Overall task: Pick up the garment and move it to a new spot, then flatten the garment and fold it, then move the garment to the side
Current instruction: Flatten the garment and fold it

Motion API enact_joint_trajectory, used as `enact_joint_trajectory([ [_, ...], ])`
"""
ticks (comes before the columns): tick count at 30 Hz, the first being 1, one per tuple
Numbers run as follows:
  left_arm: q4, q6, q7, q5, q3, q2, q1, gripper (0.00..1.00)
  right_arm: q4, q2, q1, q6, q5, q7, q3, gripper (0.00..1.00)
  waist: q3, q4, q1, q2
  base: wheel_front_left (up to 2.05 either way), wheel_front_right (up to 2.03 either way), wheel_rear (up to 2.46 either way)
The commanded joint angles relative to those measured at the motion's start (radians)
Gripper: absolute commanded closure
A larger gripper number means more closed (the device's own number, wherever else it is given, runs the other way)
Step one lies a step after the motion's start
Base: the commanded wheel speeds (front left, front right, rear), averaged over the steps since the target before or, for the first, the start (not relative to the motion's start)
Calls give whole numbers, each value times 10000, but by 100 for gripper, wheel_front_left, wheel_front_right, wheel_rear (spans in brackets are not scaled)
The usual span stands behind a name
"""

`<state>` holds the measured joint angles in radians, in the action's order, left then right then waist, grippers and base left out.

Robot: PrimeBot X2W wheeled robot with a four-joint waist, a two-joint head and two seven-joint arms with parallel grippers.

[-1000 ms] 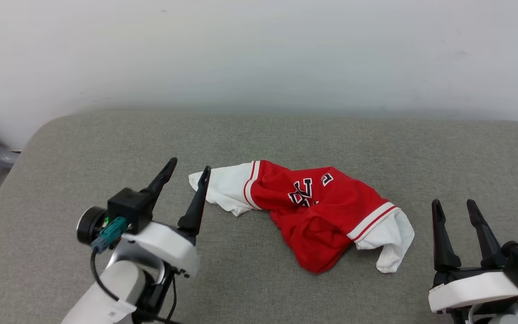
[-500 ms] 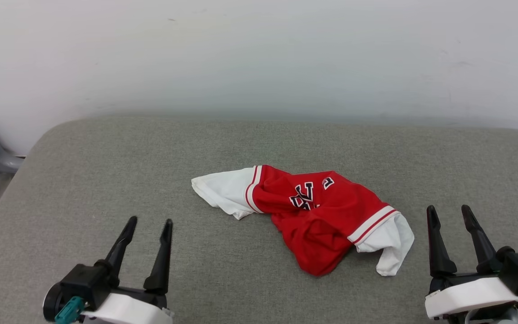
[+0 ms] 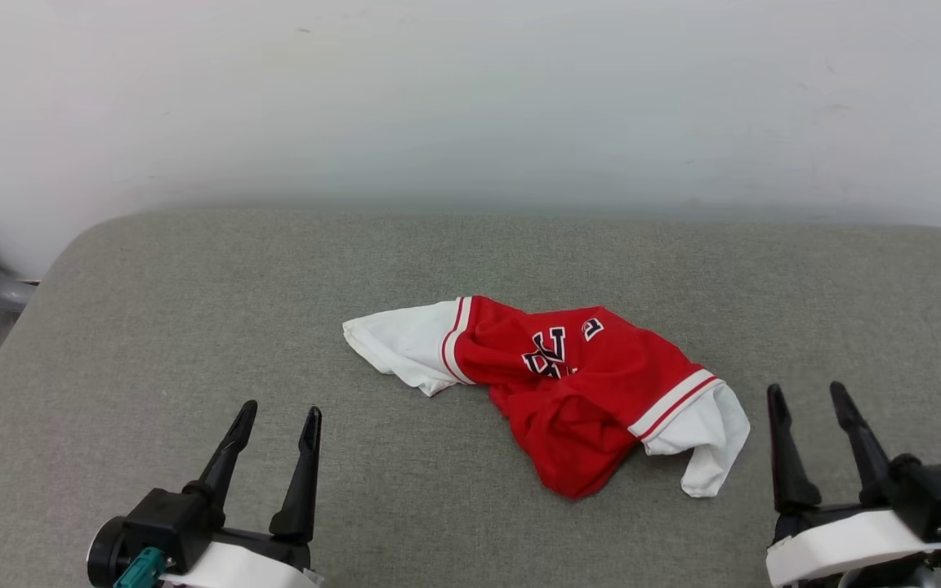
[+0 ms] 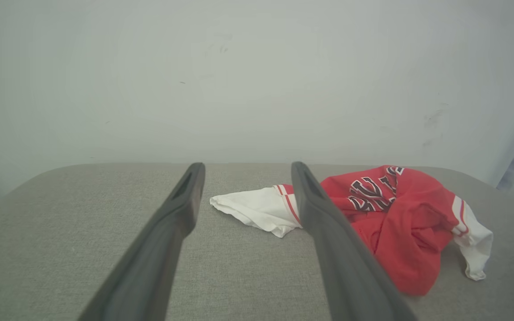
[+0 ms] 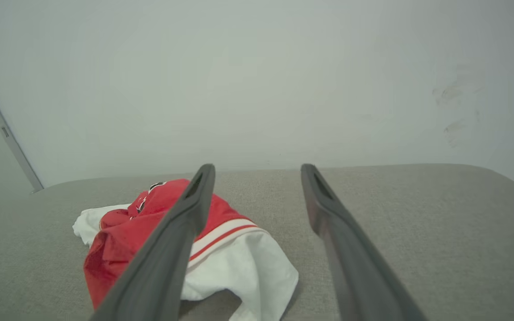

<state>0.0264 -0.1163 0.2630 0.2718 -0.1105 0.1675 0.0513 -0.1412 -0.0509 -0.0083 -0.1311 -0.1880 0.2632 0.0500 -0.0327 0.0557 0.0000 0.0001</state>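
Garment (image 3: 568, 392), a red jersey tee with white sleeves, lies crumpled on the grey cushion (image 3: 152, 327), a little right of centre in the head view and touching neither claw. Left gripper (image 3: 283, 408): jaws spread wide, nothing between them. Right gripper (image 3: 805, 389): the same, wide and empty. Both sit at the near edge with fingers pointing toward the wall (image 3: 470, 98). Relation to note for the pick: the heap's long axis runs on a diagonal, from the far-left sleeve (image 3: 397, 343) to the near-right sleeve (image 3: 707, 441). Your right claw is the nearer one; that sleeve lies just beside its inner finger, to its left. Your left claw stands well apart from its sleeve, which lies ahead and to the right (in the left wrist view it shows between the two fingers, so a fairly straight reach looks workable). Judgement: first step, nothing picked up yet. Hard to make out: the chest lettering (image 3: 548, 355) is folded in on itself and unreadable. Collar and hem cannot be located in the bunched red body. In the right wrist view one finger crosses the cloth and hides part of it.
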Motion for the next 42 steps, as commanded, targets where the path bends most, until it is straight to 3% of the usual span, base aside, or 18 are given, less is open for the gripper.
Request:
enact_joint_trajectory([
  [1, 64, -59, 26, -138, 36, -64, -78, 0, -119, 12, 109, 7, 302, 24, 23, 0, 29, 4, 0, -1, 0, 0, 0],
  [6, 167, -114, 26, -262, -5, -140, -103, 0, -724, 13, -114, 7, 1278, -484, -200, 0, 126, 85, 0, -1, 0, 0, 0],
  [16, 242, -145, 26, -261, -109, -277, -258, 0, -451, 12, -753, 8, 1556, -6865, -710, 0, 600, 337, 0, -1, 0, 0, 0],
  [22, 257, -148, 26, -213, -241, -275, -465, 0, 89, 10, -1007, 8, 1511, -9017, -212, 0, 924, 598, 0, -1, 0, 0, 0],
  [32, 326, -150, 26, -137, -399, -214, -876, 0, -264, 7, -1638, 7, 1595, -10219, -54, 0, 1604, 1114, 0, -1, 0, 0, 0],
  [41, 338, -151, 26, -83, -466, -204, -1103, 0, -1290, -264, -1872, 8, 1729, -10286, -287, 0, 2010, 1287, 0, -1, 0, 0, 0],
  [42, 335, -151, 26, -87, -459, -205, -1118, 0, -1396, -291, -1857, 8, 1741, -10281, -289, 51, 2036, 1284, 0, -1, 0, 0, 0],
])
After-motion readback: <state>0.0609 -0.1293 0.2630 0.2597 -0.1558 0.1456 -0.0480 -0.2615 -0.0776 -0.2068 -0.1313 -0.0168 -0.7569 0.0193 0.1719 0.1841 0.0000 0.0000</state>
